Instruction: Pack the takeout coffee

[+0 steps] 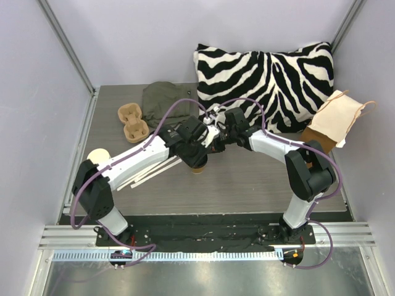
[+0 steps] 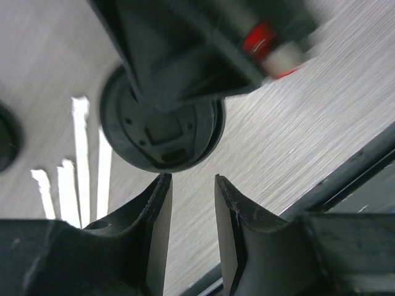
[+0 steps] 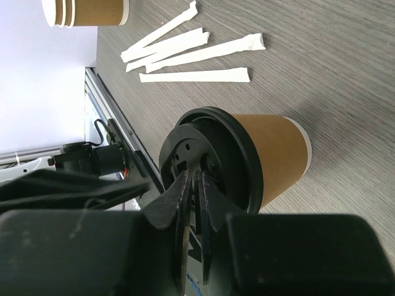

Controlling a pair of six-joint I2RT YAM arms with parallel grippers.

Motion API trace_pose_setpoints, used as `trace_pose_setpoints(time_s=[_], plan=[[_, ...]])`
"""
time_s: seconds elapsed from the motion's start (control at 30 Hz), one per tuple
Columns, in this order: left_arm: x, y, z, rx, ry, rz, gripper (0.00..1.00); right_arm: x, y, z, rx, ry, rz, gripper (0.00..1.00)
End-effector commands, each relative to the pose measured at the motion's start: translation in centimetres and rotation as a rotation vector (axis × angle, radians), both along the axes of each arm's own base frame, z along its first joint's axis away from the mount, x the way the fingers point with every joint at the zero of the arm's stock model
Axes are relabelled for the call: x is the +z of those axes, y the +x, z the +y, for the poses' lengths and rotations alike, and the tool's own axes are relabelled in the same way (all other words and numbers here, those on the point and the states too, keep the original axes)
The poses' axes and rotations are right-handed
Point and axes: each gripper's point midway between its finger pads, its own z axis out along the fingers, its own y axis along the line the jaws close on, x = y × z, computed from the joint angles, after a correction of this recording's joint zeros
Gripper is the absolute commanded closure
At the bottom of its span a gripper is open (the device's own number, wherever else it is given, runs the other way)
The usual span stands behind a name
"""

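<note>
The takeout coffee (image 3: 274,154) is a tan-brown paper cup standing on the table with a black lid (image 3: 210,160) on it; in the top view only its base (image 1: 197,168) shows under the two grippers. My right gripper (image 3: 194,177) is shut, and its tips rest on the middle of the lid's top. From the left wrist, that lid (image 2: 162,132) appears from above with the right gripper over it. My left gripper (image 2: 193,180) is open with nothing between its fingers, its tips just short of the lid's edge.
A tan two-hole pulp carrier (image 1: 133,121) lies at the back left. A stack of spare cups (image 3: 86,11) and several white paper sticks (image 3: 197,52) lie to the left. A green cloth (image 1: 163,98), a zebra pillow (image 1: 265,74) and a paper bag (image 1: 336,123) line the back.
</note>
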Motion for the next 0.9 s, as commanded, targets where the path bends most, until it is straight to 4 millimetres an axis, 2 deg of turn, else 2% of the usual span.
trace_pose_setpoints(time_s=[0.0,0.03,0.13,0.23,0.37,0.47,0.53,0.67,0.77,0.87], plan=[[6.9,1.3,-1.2,-0.01,-0.15,-0.125,0.62,-1.2,0.1,-0.5,-0.007,-0.043,-0.004,0.84],[7.3,1.4,-1.2,-0.007,-0.16,-0.13,0.62,-1.2,0.1,-0.5,-0.008,-0.044,-0.004,0.84],[6.8,1.6,-1.3,-0.002,-0.161,-0.125,0.62,-1.1,0.1,-0.5,-0.008,-0.044,-0.006,0.84],[5.0,1.5,-1.3,0.007,-0.146,-0.098,0.62,-1.2,0.1,-0.6,-0.009,-0.048,-0.006,0.84],[1.0,1.3,-0.7,0.028,-0.113,-0.042,0.62,-1.6,0.1,-0.6,-0.007,-0.052,0.003,0.84],[-1.2,1.6,0.0,0.05,-0.087,0.002,0.64,-1.9,0.1,-0.6,-0.005,-0.055,0.01,0.84],[-2.6,0.9,0.4,0.044,-0.066,0.048,0.65,-2.2,0.0,-0.7,-0.003,-0.059,0.015,0.84],[-2.1,0.4,0.5,0.035,-0.079,0.053,0.65,-2.3,0.0,-0.6,0.006,-0.059,0.013,0.84],[0.3,0.2,-0.3,0.022,-0.148,0.041,0.64,-1.3,-0.1,-0.2,0.029,-0.03,0.006,0.83],[3.0,-0.2,-0.9,0.021,-0.258,0.048,0.61,1.0,0.0,0.5,0.058,0.03,-0.03,0.8]])
